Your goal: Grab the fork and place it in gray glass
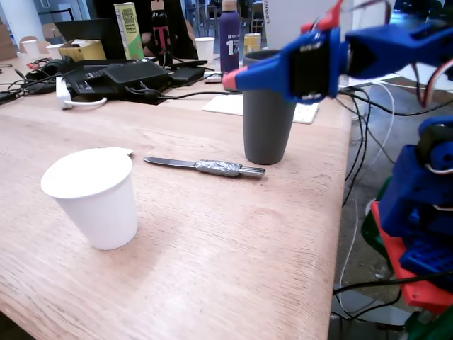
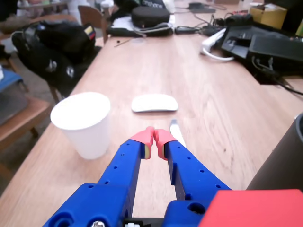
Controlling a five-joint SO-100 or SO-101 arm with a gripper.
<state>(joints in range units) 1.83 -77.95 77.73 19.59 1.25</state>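
Pincer (image 2: 154, 138) pressed closed, holding nothing
It hangs above the worktop (image 1: 233, 234) beside the gray glass (image 1: 267, 120).

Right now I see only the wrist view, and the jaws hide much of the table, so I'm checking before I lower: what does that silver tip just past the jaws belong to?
Observer: In the fixed view it is the flat blade of a foil-wrapped utensil lying flat on the table, with its other end pointing toward the gray glass.
Operator: Does that end touch the glass?
Observer: It stops right by the base of the glass, on the near side. I cannot tell whether they touch.
Operator: How high am I?
Observer: The gripper hangs about level with the rim of the glass, well above the utensil.
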